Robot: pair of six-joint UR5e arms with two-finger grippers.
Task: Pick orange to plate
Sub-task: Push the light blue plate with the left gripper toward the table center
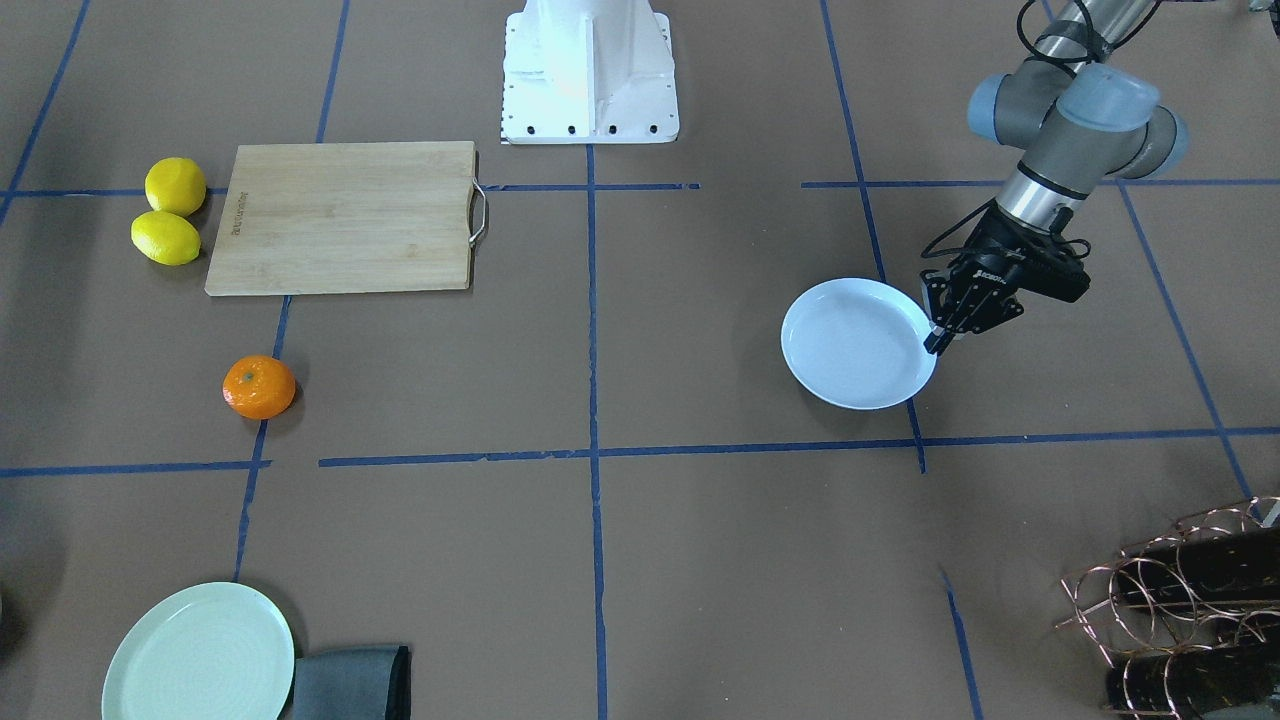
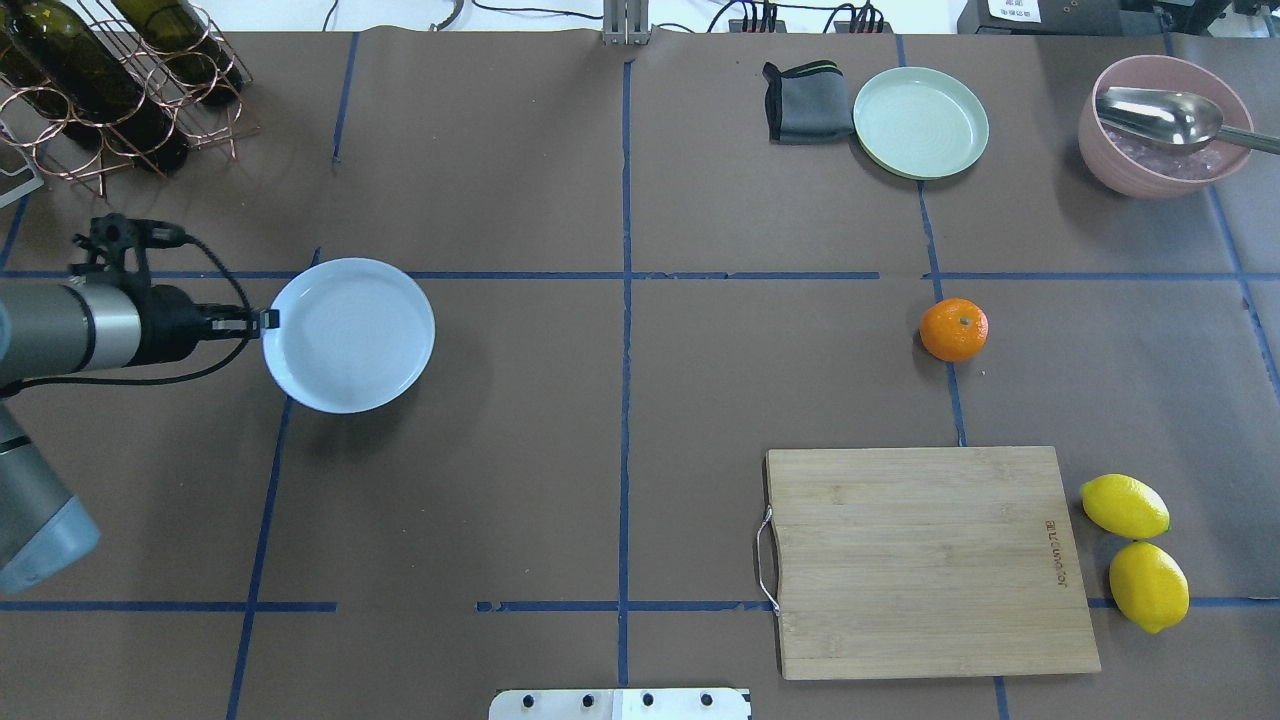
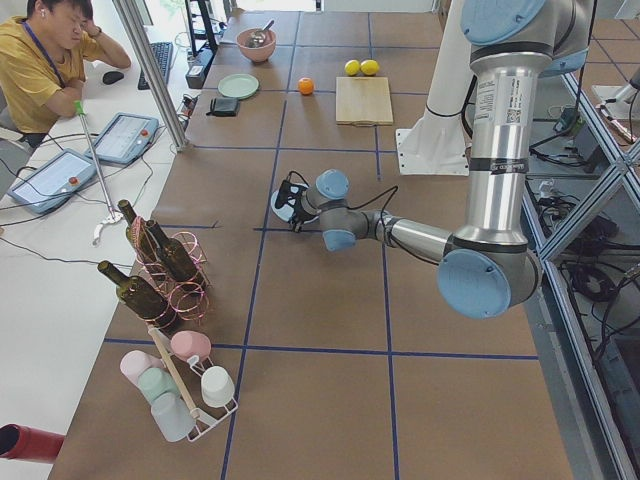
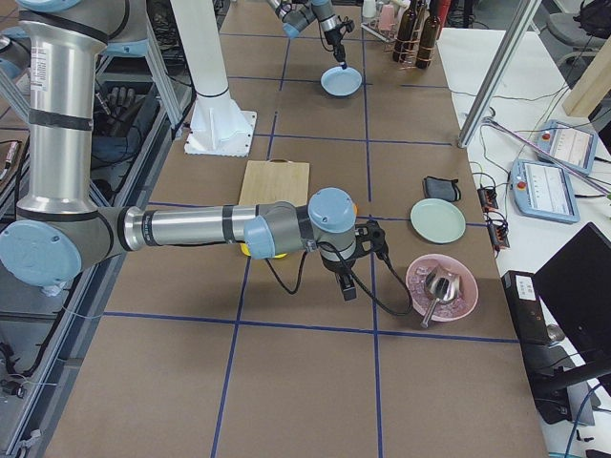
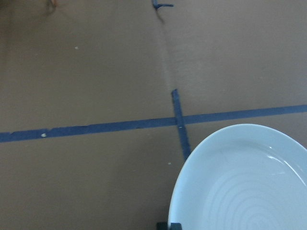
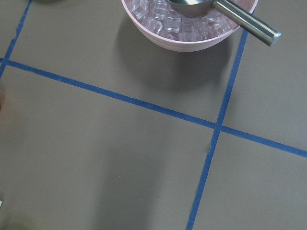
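Observation:
The orange [image 1: 259, 386] [image 2: 953, 329] lies alone on the brown table, on the robot's right side and far from the left arm. The pale bluish-white plate [image 1: 855, 345] [image 2: 348, 335] is on the robot's left side. My left gripper [image 1: 940, 338] [image 2: 268, 320] is shut on the plate's rim at the edge farthest from the orange. In the left wrist view the plate [image 5: 249, 182] fills the lower right. My right gripper [image 4: 348, 286] shows only in the exterior right view, hanging near a pink bowl; it is open.
A wooden cutting board [image 2: 930, 560] and two lemons [image 2: 1125, 506] lie near the orange. A mint-green plate [image 2: 920, 122], a grey cloth [image 2: 800, 100] and a pink bowl of ice with a spoon [image 2: 1165, 125] stand far right. A wire bottle rack [image 2: 110, 90] stands far left.

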